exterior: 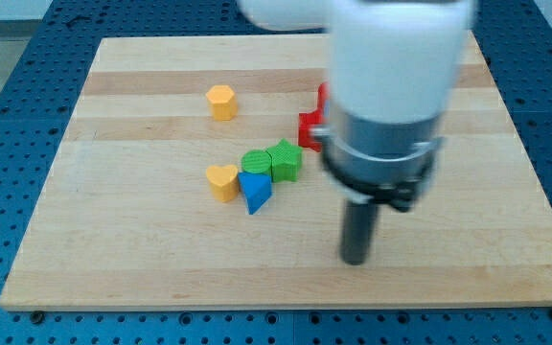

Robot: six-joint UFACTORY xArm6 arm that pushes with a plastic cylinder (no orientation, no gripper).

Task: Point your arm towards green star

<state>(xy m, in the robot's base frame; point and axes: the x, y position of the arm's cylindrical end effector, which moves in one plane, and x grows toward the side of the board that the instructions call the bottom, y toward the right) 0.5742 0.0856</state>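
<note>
Several blocks lay up and to the view's left of my tip (354, 259), which rested on the wooden surface (113, 259) clear of all of them; the rig carried no pincer, so nothing could be said of a grip. The green star (286, 159) sat nearest that way, touching a green round block (256, 161), with a blue triangular block (254, 191) and a yellow heart (222, 180) beyond. I judged the approach unfinished, needing a slide up-left; no writing showed.

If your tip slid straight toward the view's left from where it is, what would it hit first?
Probably nothing: my tip sits nearer the view's bottom than the blue block, so that line looks free to the board's edge, though depth is uncertain.
</note>
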